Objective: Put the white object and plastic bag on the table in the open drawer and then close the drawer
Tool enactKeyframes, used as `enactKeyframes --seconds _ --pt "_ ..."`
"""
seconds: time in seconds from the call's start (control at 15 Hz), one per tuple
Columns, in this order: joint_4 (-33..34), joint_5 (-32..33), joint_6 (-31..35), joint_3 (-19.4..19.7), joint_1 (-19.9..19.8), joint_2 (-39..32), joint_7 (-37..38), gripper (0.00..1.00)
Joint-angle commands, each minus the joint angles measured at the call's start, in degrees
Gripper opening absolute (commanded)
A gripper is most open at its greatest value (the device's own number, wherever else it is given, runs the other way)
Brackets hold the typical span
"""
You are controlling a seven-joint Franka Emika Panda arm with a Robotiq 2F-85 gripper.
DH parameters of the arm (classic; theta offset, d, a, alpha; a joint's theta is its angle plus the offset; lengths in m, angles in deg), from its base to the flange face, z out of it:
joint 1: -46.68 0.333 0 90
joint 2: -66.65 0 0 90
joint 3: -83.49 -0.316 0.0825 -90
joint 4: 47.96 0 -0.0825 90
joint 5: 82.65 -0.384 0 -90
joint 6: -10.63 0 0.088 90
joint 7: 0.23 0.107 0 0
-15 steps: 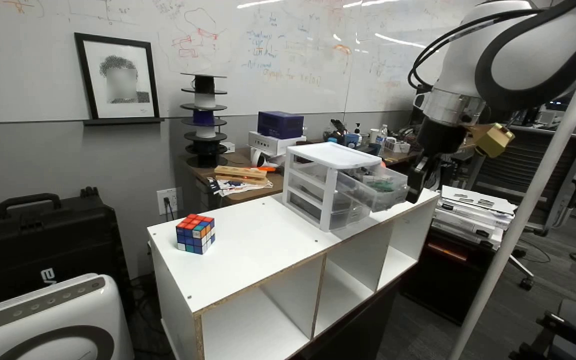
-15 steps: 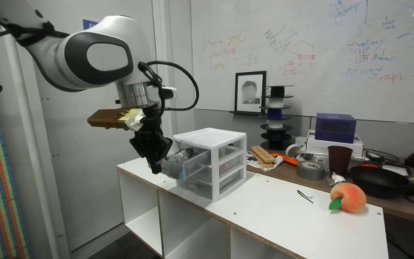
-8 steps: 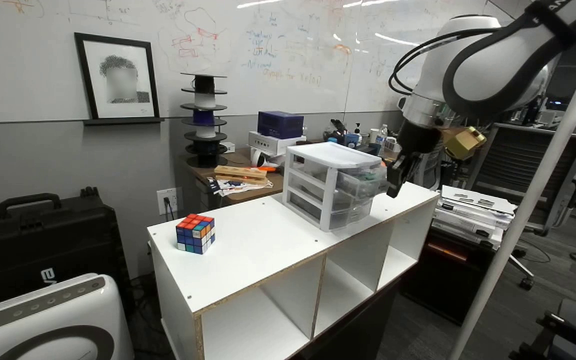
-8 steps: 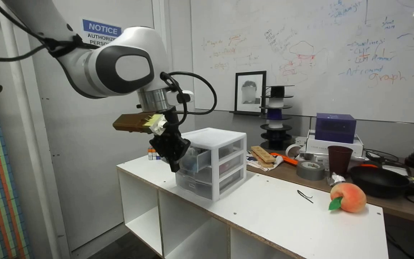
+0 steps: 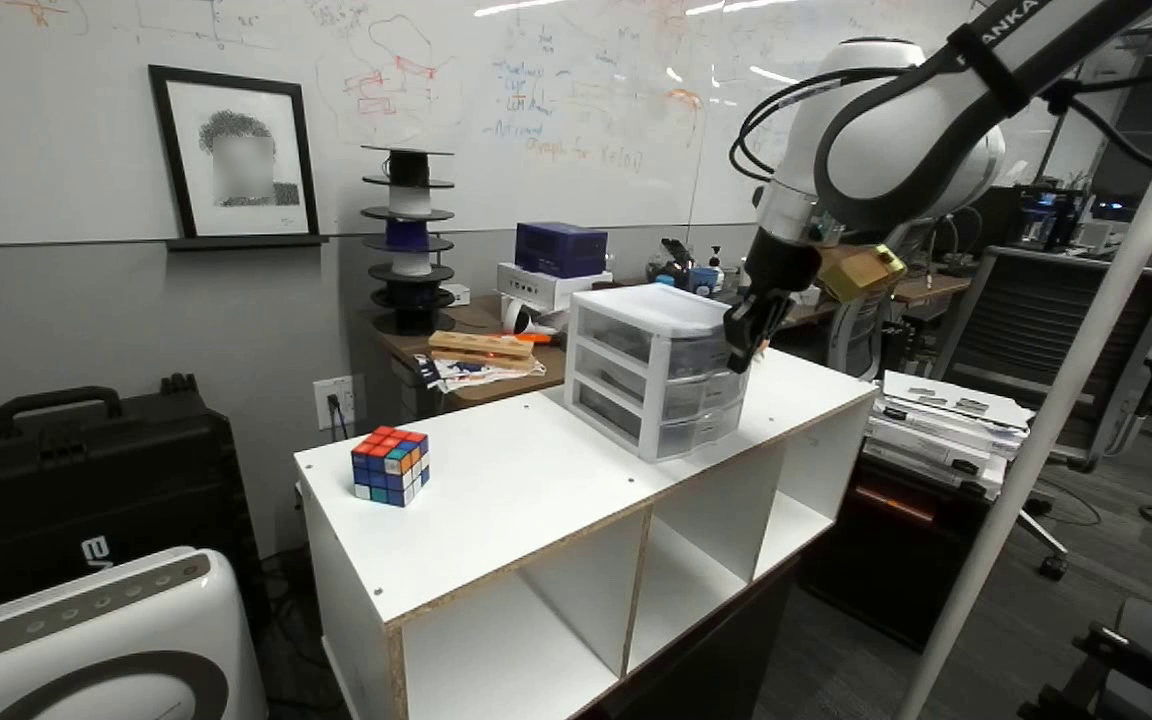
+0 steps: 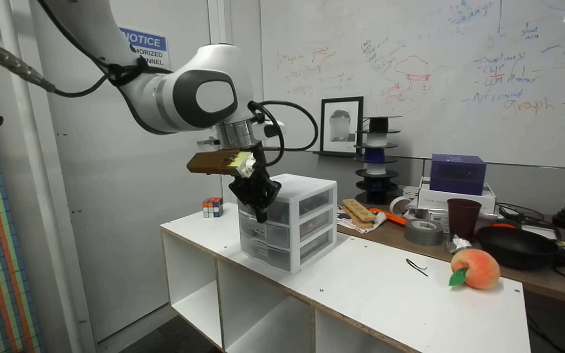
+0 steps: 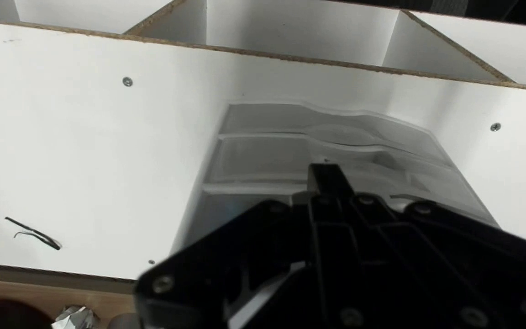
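The white table (image 5: pixel 506 490) carries the three-tier drawer unit (image 5: pixel 658 308), which also shows in an exterior view (image 6: pixel 293 185) and in the wrist view (image 7: pixel 263 157). Its translucent top drawer (image 6: pixel 280 212) is pushed in, about flush with the frame. The two lower drawers are in as well. My gripper (image 6: pixel 261 218) is shut, fingers together with nothing between them, pointing down at the front of the top drawer; it also shows in an exterior view (image 5: pixel 739 362) and in the wrist view (image 7: pixel 329 170). Contact is hard to tell. The white object and plastic bag are not discernible now.
A Rubik's cube (image 5: pixel 391 466) stands at one table end. A toy peach (image 6: pixel 476 268) and a thin black strip (image 6: pixel 416 267) lie toward the other end. A desk behind holds tape (image 6: pixel 423 232), a pan (image 6: pixel 518 247) and boxes (image 6: pixel 458 174).
The top drawer, standing well out with things in it one second ago, has slid in until flush. My shut gripper moved with it toward the unit.
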Motion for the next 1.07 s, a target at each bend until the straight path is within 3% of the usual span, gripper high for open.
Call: enactKeyframes --seconds 0.0,0.2,0.33,0.47,0.67,1.0 --pt "4.41 -0.05 -1.36 -0.47 0.55 -1.44 0.48 0.05" --pt "4.14 -0.01 -4.73 -0.72 0.68 -0.30 -0.15 0.05" --pt "3.53 -1.12 -10.89 -1.18 0.70 1.58 -0.12 0.06" --pt "1.58 1.48 -19.96 -0.61 1.93 6.14 4.48 0.04" --pt "-1.00 0.50 -30.97 -1.87 2.62 13.72 4.48 0.06" --pt "-4.61 1.99 -38.32 -3.25 2.83 29.03 4.34 0.06"
